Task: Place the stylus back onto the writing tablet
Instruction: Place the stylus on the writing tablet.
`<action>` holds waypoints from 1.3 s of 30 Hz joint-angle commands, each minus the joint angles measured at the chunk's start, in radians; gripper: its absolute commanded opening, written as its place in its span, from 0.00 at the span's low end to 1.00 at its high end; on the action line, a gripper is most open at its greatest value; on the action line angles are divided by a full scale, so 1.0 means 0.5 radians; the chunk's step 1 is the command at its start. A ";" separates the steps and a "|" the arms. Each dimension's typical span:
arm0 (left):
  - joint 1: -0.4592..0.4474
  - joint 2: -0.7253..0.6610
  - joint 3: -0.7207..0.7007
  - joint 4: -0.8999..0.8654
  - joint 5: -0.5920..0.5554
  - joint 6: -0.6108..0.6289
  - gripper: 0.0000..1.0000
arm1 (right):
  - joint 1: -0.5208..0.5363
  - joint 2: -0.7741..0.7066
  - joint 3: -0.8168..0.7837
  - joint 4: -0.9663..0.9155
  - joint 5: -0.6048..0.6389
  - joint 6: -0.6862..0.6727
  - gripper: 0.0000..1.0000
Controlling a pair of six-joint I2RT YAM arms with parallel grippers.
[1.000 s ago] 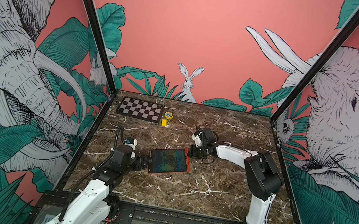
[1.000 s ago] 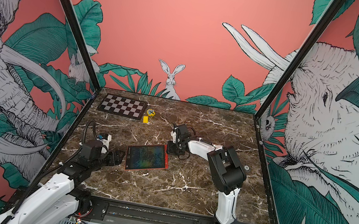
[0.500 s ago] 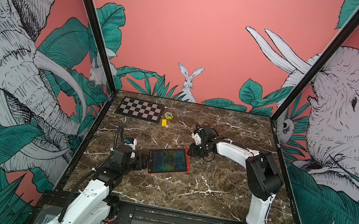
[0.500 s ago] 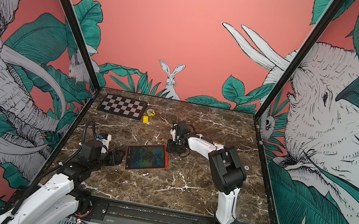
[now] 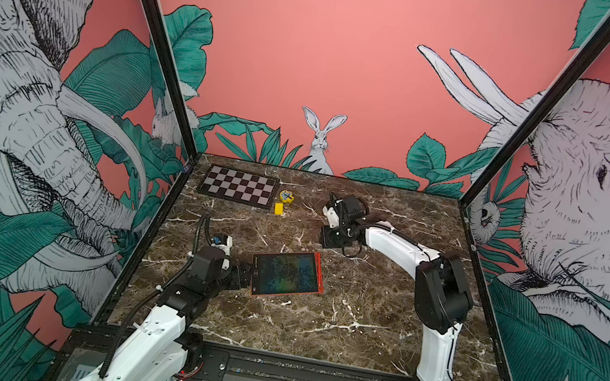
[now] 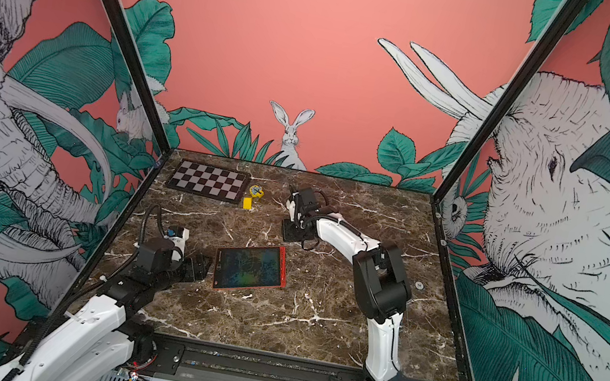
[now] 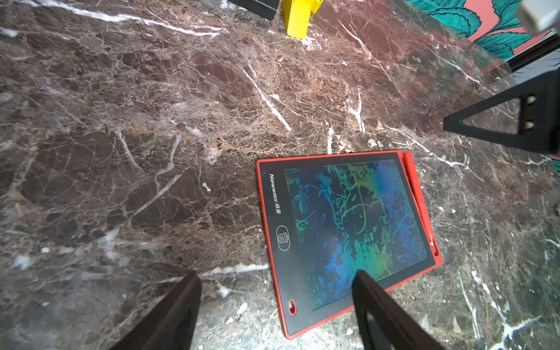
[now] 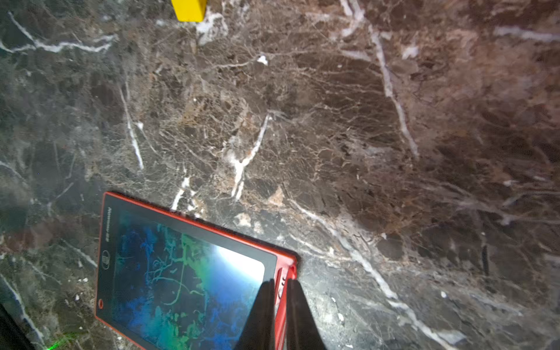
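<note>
The writing tablet lies flat on the marble table, its orange-red frame around a dark screen with blue-green scribbles. Along its right edge the thin red stylus lies in the frame's slot. My left gripper is open at the tablet's left end, with one finger over the screen's edge and a corner of the tablet between the jaws. My right gripper hangs shut and empty above the table behind the tablet. Through the narrow slit between its fingers, the stylus end shows far below.
A black-and-white chessboard lies at the back left. Beside it are a small yellow block and a round yellow object. The patterned side walls close in the table on the left and right.
My right gripper has drifted slightly to the left and toward the back. The tablet, the stylus and my left arm have not moved.
</note>
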 commanded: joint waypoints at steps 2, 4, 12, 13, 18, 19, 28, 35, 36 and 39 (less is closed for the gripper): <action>-0.007 -0.028 0.025 0.018 -0.047 0.004 0.81 | -0.009 0.103 0.081 -0.114 0.084 -0.067 0.10; -0.007 -0.030 0.025 0.017 -0.043 0.002 0.81 | -0.009 0.138 0.113 -0.135 0.104 -0.076 0.09; -0.008 -0.050 0.017 0.004 -0.056 -0.001 0.81 | -0.002 0.256 0.221 -0.239 0.110 -0.131 0.08; -0.005 -0.053 0.018 0.002 -0.057 0.000 0.81 | 0.002 0.265 0.225 -0.249 0.106 -0.135 0.07; -0.007 -0.052 0.015 0.001 -0.052 -0.008 0.81 | 0.019 0.294 0.243 -0.283 0.114 -0.164 0.07; -0.007 -0.050 0.012 -0.002 -0.051 -0.009 0.81 | 0.026 0.298 0.244 -0.288 0.118 -0.170 0.07; -0.007 -0.053 0.018 -0.016 -0.047 -0.022 0.81 | 0.070 0.322 0.283 -0.366 0.174 -0.231 0.07; -0.007 -0.064 0.021 -0.027 -0.048 -0.024 0.81 | 0.097 0.329 0.308 -0.442 0.265 -0.281 0.08; -0.007 -0.065 0.021 -0.027 -0.048 -0.025 0.81 | 0.097 0.326 0.311 -0.455 0.285 -0.288 0.08; -0.007 -0.065 0.021 -0.031 -0.048 -0.025 0.81 | 0.098 0.320 0.326 -0.497 0.352 -0.308 0.09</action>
